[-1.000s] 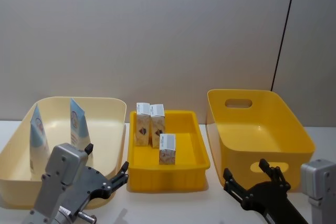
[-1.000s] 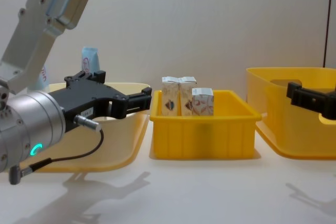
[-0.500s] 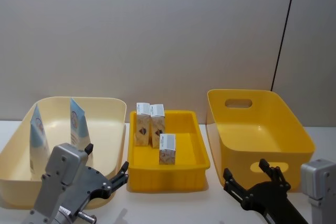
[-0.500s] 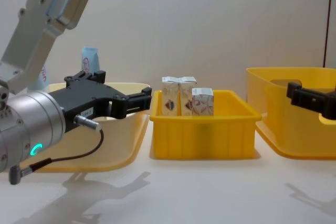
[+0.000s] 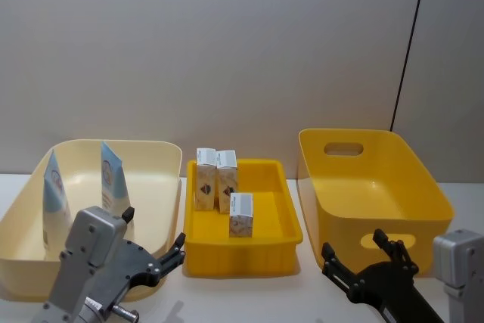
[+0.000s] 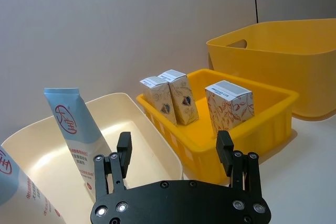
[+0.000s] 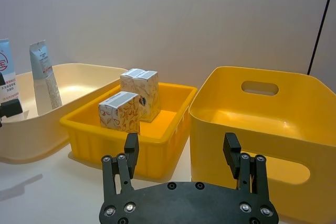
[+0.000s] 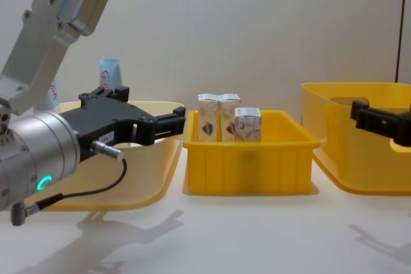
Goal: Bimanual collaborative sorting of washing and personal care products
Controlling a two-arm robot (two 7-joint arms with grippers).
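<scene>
Three small white cartons stand in the shallow yellow tray in the middle: two side by side at its back and one nearer the front. Two light-blue-and-white tubes stand upright in the cream bin on the left. My left gripper hovers open and empty in front of the cream bin's near right corner. My right gripper hovers open and empty before the deep yellow bin. The left wrist view shows the open left gripper facing a tube and the cartons.
The deep yellow bin on the right has handle cut-outs and nothing inside. The three containers sit in a row on a white table, close to a plain wall. Bare table lies in front of them, around both arms.
</scene>
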